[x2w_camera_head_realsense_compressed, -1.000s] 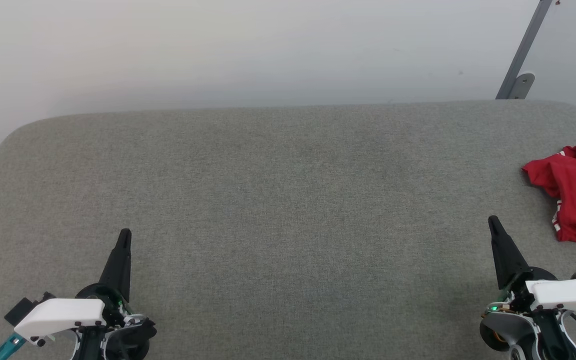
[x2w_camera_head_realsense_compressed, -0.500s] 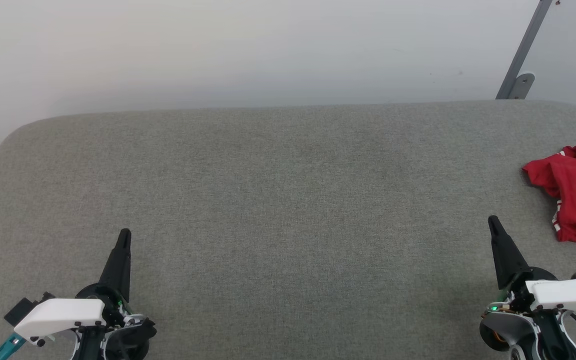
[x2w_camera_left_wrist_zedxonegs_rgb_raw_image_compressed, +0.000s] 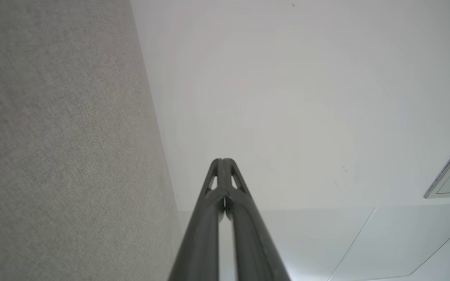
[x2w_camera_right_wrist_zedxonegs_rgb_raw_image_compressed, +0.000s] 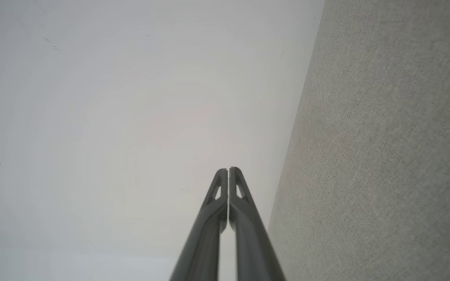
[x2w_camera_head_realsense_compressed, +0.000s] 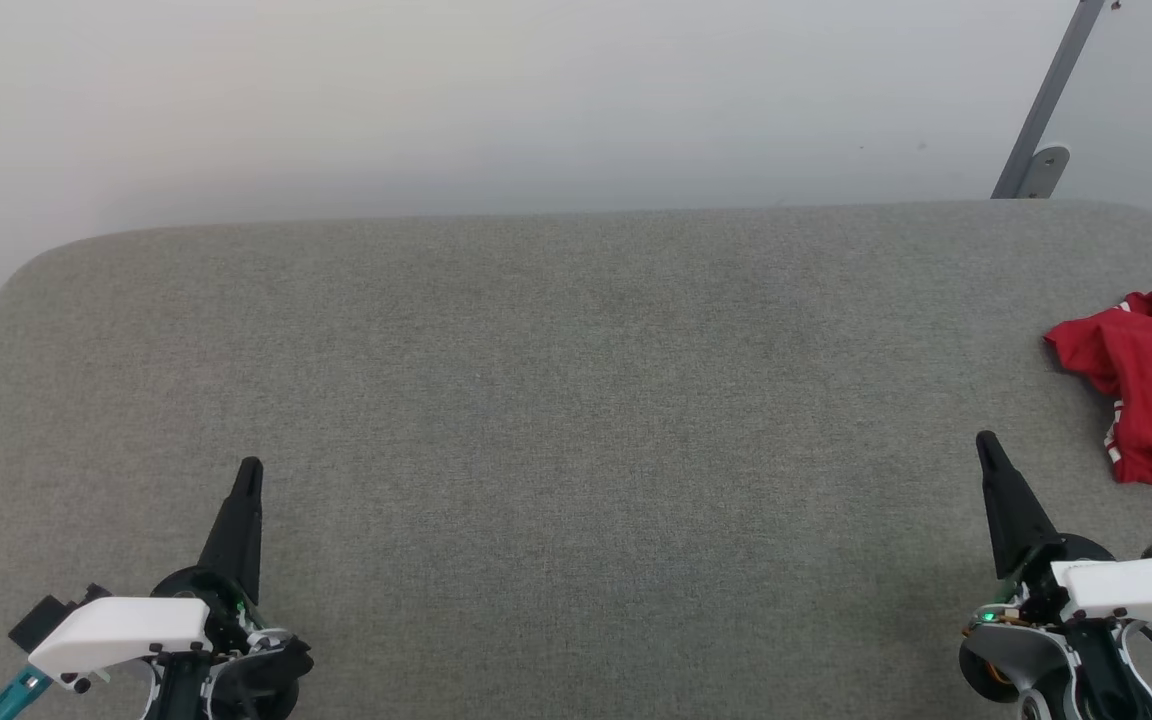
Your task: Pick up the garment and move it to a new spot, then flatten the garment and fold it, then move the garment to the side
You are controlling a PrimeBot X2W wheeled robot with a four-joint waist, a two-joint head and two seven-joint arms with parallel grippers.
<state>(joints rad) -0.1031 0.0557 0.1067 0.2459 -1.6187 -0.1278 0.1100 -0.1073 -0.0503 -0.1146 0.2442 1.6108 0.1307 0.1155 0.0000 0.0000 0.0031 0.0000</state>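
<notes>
motionless: left fingers (x2w_camera_head_realsense_compressed: 236,530), right fingers (x2w_camera_head_realsense_compressed: 1011,510) together, empty

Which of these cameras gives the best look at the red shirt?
The head view: the red shirt lies folded on the right side of the grey table, partly cut off by the frame. Both wrist views face the wall and table instead.

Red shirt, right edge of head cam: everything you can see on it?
The shirt is red, soft-looking cloth, folded into a fairly flat bundle. Bits of white stripe trim show at its far end and along its lower left edge. It lies on the gray cloth-covered table near the right side, cut off by the head view's right edge. Nothing grips it: the right pincer, shut, sits apart, nearer the robot and to its left.
</notes>
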